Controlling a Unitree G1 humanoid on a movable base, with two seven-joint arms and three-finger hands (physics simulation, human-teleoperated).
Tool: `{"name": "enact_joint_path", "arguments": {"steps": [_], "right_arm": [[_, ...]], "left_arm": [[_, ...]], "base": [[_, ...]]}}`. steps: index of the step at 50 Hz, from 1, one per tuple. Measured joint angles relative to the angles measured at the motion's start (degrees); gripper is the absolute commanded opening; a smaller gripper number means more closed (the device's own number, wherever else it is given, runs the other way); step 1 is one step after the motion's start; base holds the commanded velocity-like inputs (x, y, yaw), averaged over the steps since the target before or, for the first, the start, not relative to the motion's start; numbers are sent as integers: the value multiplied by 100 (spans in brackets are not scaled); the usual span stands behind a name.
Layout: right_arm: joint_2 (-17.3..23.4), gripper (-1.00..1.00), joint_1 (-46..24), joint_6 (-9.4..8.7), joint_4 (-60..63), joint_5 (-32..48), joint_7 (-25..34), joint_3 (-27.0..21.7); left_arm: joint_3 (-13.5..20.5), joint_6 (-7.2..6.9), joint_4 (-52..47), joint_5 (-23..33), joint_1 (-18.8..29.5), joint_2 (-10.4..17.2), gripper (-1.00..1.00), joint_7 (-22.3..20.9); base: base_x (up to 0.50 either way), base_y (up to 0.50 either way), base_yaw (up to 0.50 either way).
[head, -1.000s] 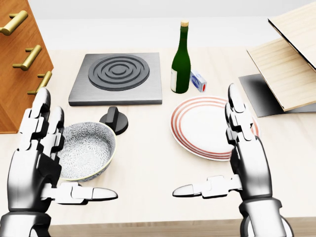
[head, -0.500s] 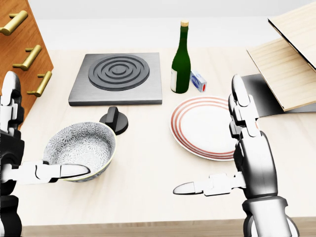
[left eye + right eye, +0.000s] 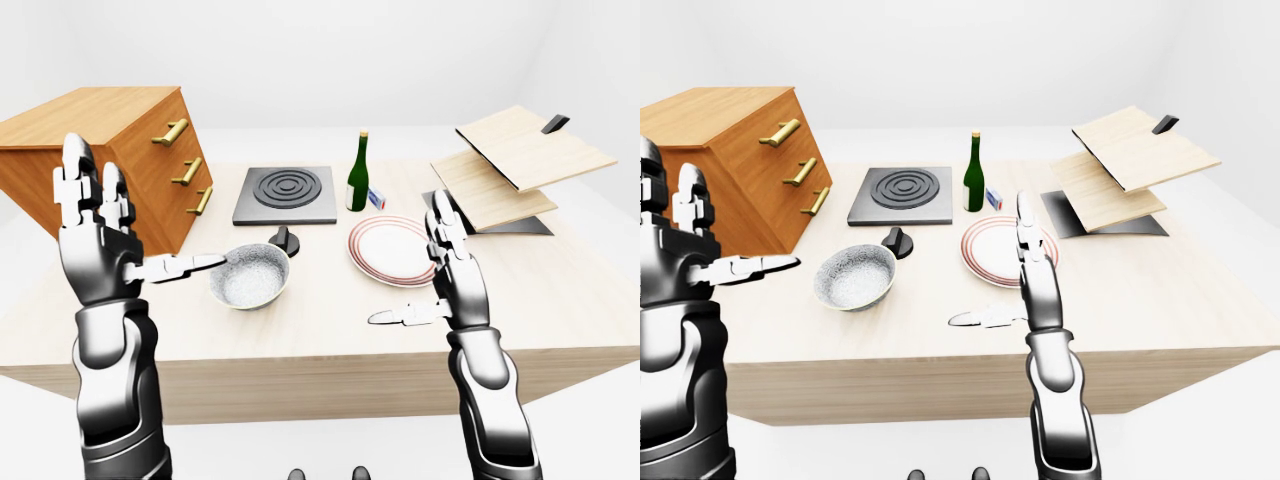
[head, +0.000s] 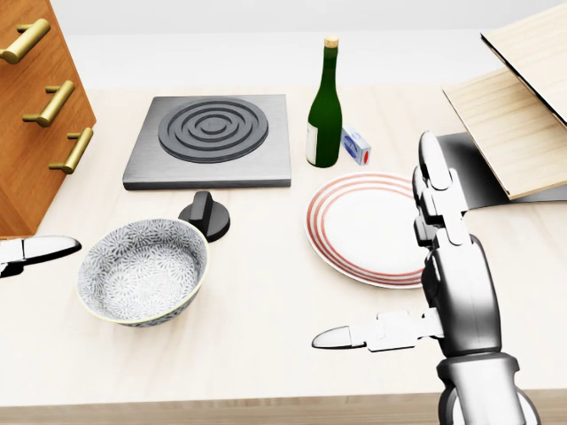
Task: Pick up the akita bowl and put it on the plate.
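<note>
Since half a second ago the left hand (image 3: 98,245) has drawn off leftward: the head view shows only its thumb tip at the left edge, apart from the akita bowl (image 4: 142,270). Its fingers are spread and empty. The bowl stands upright at lower left, grey-white, seemingly flower-patterned, pale-rimmed, apart from the red-ringed plate (image 4: 354,221). The right hand (image 4: 452,274), also spread and empty, stays across the plate's right rim.

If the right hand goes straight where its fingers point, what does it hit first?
Likely the plate, at its right rim. The right hand may be raised enough to pass over it; depth is unclear.
</note>
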State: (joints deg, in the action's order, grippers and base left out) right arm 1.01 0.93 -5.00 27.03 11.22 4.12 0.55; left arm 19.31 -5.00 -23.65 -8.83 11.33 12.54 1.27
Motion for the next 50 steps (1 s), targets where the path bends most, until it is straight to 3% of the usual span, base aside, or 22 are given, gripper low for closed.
{"name": "enact_joint_path", "arguments": {"steps": [13,33,50], "right_arm": [[4,100,-4,0,7,18,3,-10],[2,100,-13,0,13,60,-6,1],[3,100,-11,0,40,86,-4,2]], "left_arm": [[372,0,933,-63,349,536,100,213],[623,33,2422,-34,674,1158,100,504],[868,230,3310,-202,860,1694,100,695]], "base": [[0,0,0],[0,0,0],[0,0,0]]}}
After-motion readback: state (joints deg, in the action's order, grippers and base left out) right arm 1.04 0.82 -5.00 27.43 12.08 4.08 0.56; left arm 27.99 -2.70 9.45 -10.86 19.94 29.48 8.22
